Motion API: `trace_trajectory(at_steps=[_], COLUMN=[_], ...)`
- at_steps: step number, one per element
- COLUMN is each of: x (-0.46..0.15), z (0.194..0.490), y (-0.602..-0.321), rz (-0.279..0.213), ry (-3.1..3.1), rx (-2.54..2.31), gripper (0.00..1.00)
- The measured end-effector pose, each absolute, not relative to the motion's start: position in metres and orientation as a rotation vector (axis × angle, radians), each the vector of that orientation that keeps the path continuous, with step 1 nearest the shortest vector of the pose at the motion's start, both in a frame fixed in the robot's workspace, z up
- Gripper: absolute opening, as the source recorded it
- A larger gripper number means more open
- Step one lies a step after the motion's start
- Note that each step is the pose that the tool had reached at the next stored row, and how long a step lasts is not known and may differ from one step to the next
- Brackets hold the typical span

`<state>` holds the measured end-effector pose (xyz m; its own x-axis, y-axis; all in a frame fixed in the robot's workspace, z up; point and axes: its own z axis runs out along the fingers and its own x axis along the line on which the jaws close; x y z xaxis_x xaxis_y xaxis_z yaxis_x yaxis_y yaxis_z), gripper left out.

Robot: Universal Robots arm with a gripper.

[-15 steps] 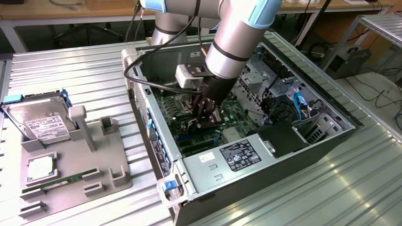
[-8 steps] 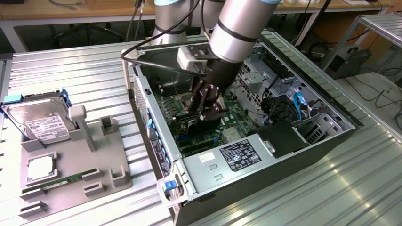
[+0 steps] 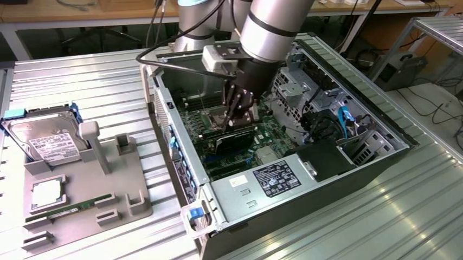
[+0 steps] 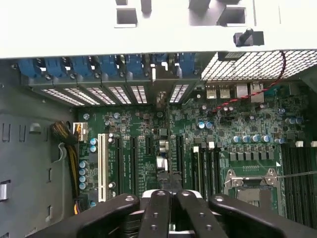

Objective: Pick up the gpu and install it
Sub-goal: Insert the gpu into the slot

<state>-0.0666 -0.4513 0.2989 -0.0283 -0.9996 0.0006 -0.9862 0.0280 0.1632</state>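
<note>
Setting: an open desktop computer case [image 3: 304, 162] lies on a ribbed metal table [image 3: 94, 81], its side panel off and the green motherboard [image 3: 261, 135] exposed.

Robot arm: a silver arm [image 3: 271, 24] reaches down from the upper part of the exterior view into the open case.

Gripper: the black gripper [image 3: 239, 120] sits low inside the case, just above the motherboard. In the wrist view its dark finger links [image 4: 168, 213] lie close together, and the fingers are closing on the gpu.

Gpu: the gpu [image 3: 235, 142] is a flat black card edge-on, directly beneath the gripper, standing upright over the expansion slot area of the motherboard. In the wrist view it appears as a thin dark edge [image 4: 167, 171] running from the fingers toward the rear slot brackets. Whether it is fully seated in a slot cannot be told.

Slots: a white slot [image 4: 102, 166] and several black slots lie parallel to the card, with blue bracket clips [image 4: 106, 64] lined along the case's rear wall.

Processor socket: a silver socket frame [image 4: 250, 181] lies near the card.

Fixture: a grey holder [image 3: 87, 184] stands on the table at the exterior view's left, well apart from the case.

Hard drive: a silver hard drive [image 3: 47, 142] with a white label rests in the fixture.

RAM stick: a long narrow green stick [image 3: 72, 208] lies in the fixture.
</note>
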Motion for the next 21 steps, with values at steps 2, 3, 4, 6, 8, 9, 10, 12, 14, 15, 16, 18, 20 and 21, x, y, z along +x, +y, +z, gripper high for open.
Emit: trace_trajectory(at_steps=[2, 3, 4, 6, 8, 9, 10, 12, 14, 15, 16, 18, 20, 21], x=[-0.070, -0.072, -0.076, -0.082, -0.083, -0.084, -0.084, -0.085, -0.086, -0.087, -0.087, -0.087, -0.087, -0.087], z=[0.298, 0.297, 0.295, 0.291, 0.288, 0.287, 0.286, 0.285, 0.284, 0.283, 0.282, 0.280, 0.279, 0.278], y=[-0.451, -0.450, -0.449, -0.445, -0.441, -0.440, -0.439, -0.438, -0.438, -0.437, -0.435, -0.434, -0.433, -0.433], rz=[-0.166, -0.162, -0.158, -0.152, -0.145, -0.139, -0.127, -0.111, -0.101, -0.096, -0.092, -0.084, -0.074, -0.071], ry=[-2.172, -2.174, -2.176, -2.179, -2.181, -2.182, -2.182, -2.181, -2.179, -2.180, -2.180, -2.181, -2.181, -2.180], rx=[2.112, 2.113, 2.115, 2.118, 2.121, 2.121, 2.121, 2.118, 2.116, 2.116, 2.116, 2.118, 2.117, 2.116], gripper=[0.11, 0.11, 0.11, 0.11, 0.11, 0.11, 0.11, 0.11, 0.11, 0.11, 0.11, 0.11, 0.11, 0.11])
